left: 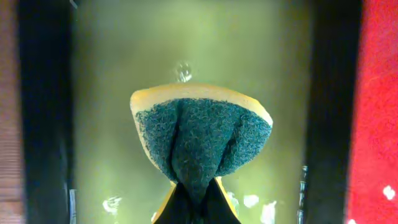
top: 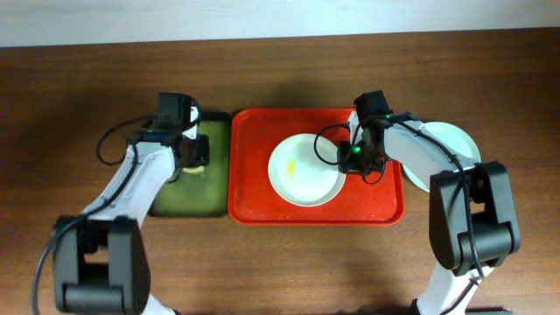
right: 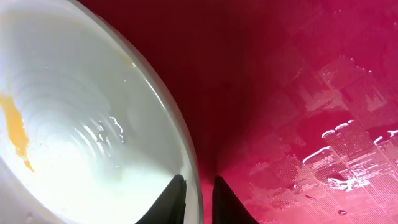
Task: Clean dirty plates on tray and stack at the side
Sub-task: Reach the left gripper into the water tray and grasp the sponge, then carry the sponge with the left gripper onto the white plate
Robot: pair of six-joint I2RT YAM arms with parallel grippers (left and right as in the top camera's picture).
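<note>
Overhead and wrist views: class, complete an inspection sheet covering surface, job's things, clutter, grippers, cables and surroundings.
Surface: wooden table.
Job's things: white plate, yellow-smeared, on red tray; second plate on table right of it, partly under right arm.
Clutter: green tray left of red tray.
Grippers: left gripper shut on sponge above green tray; right gripper straddles white plate's right rim.
Cables: black cable loops beside both arms.
Surroundings: pale strip beyond table's far edge.
</note>
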